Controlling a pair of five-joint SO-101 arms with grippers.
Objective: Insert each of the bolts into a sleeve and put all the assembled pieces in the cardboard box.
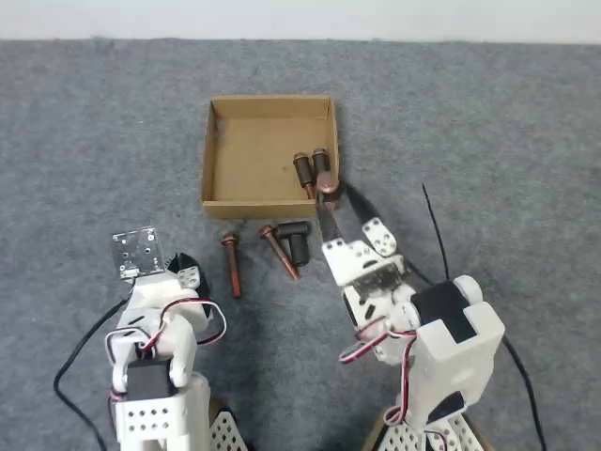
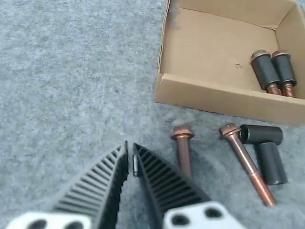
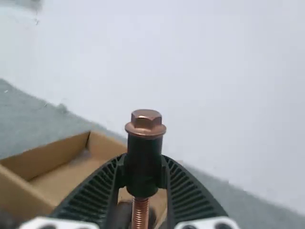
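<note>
Lying in the cardboard box (image 1: pixel 246 155), two sleeved bolts (image 1: pixel 303 170).

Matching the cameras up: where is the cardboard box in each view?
High view: cardboard box top centre, beyond the loose bolts.
Left wrist view: past the left hand and those bolts.
Right wrist view: behind the right hand and its sleeved bolt.
Shared landmark: grey carpet beneath it.

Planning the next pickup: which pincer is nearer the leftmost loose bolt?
Left. The left pincer is beside that bolt; the right pincer, gripping an assembled piece, is at the cardboard box's corner.
</note>
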